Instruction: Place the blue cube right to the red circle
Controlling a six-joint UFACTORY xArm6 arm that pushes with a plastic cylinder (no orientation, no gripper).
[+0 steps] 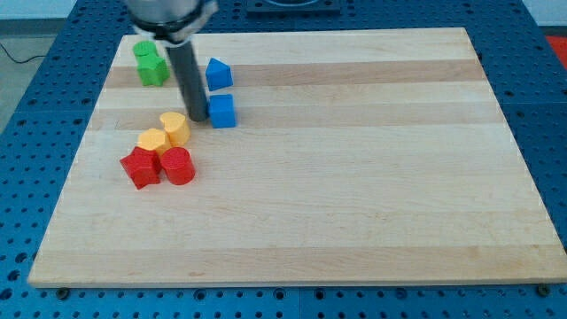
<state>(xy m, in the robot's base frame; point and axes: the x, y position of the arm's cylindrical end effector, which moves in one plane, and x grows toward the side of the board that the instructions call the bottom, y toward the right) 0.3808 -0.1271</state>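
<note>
The blue cube (222,111) sits in the upper left part of the wooden board (354,177). My tip (197,118) rests on the board just left of the blue cube, touching or nearly touching its left side. The red circle (178,166) lies lower, toward the view's bottom left of the cube. A red star-shaped block (141,167) sits right beside the red circle on its left.
A yellow round block (175,129) and a yellow block (152,141) sit just above the red ones. A blue triangular block (218,73) is above the cube. Two green blocks (151,65) are at the top left.
</note>
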